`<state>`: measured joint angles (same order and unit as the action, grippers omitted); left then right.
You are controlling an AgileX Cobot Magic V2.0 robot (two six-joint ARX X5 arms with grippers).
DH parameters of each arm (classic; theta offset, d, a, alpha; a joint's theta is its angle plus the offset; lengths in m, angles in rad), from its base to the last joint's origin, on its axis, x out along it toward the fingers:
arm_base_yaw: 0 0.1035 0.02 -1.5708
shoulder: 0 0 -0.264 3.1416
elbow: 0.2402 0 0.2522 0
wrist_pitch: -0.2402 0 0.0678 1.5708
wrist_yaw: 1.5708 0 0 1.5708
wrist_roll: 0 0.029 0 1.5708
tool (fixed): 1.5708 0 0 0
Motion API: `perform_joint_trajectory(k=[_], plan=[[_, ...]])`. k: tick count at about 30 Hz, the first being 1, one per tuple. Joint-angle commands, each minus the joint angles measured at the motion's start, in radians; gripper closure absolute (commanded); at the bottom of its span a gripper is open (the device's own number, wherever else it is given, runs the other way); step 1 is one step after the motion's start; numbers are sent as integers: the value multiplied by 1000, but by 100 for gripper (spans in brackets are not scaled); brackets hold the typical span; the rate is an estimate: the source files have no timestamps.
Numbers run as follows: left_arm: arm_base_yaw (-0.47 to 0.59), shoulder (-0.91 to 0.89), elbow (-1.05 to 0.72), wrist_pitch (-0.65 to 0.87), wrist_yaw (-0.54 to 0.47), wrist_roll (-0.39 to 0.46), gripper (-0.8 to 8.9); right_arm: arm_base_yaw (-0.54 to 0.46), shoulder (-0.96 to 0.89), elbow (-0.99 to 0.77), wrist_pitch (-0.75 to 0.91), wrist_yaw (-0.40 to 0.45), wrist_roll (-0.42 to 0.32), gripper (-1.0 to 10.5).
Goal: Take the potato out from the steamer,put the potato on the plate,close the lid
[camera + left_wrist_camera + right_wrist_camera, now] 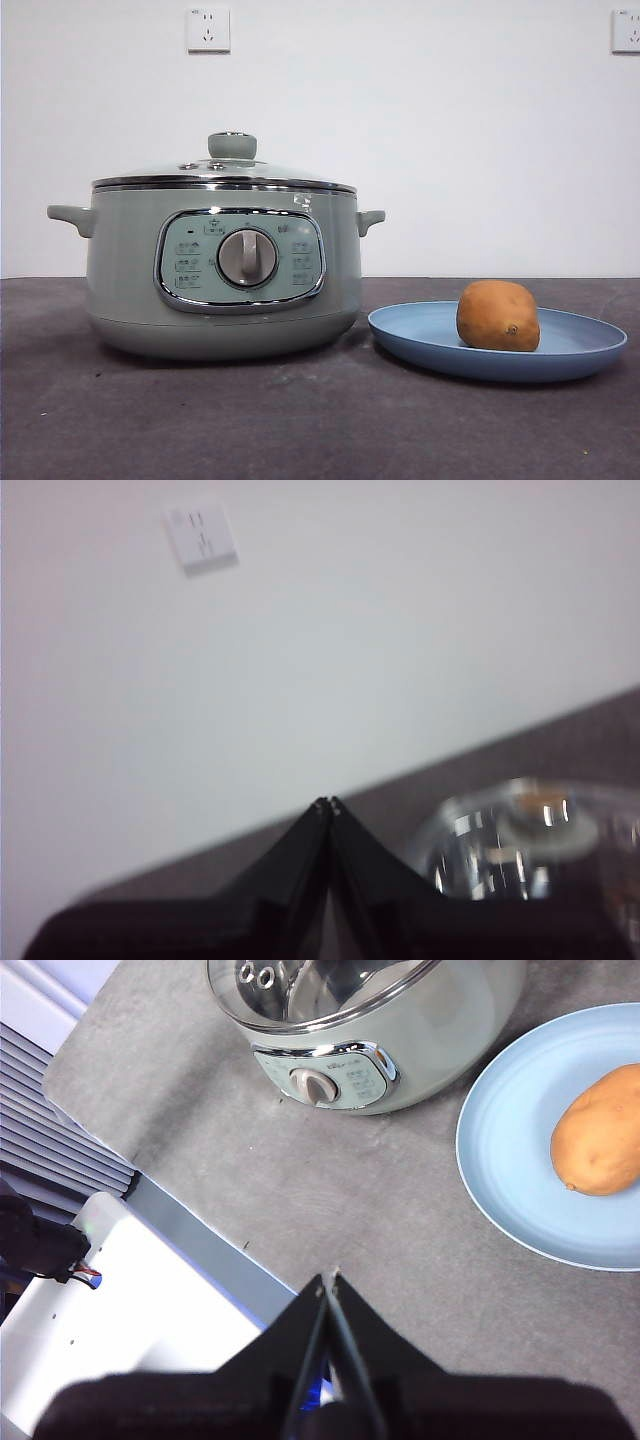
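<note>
Potato (600, 1132) on plate (510, 1150), apart from right pincer (328, 1278).

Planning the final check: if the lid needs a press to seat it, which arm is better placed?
Left, probably. Its shut gripper is on the steamer's side, though held well back. The right gripper, also shut, is back near the table edge.

wall (420, 150): white, plain | sockets (208, 29): two (high up) | tabletop (200, 420): dark grey
</note>
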<state>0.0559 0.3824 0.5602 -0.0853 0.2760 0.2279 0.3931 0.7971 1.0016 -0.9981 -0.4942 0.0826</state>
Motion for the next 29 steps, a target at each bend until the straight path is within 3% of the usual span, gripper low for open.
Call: perform_joint_trajectory(k=[1, 12, 29], plan=[[7, -66, -121, 16, -45, 7, 817, 2, 0, 4, 2, 3, -2, 948], [12, -262, -412, 13, -94, -19, 817, 2, -1, 4, 2, 3, -2, 948], [12, -381, -555, -49, -119, -25, 817, 2, -1, 4, 2, 3, -2, 947]])
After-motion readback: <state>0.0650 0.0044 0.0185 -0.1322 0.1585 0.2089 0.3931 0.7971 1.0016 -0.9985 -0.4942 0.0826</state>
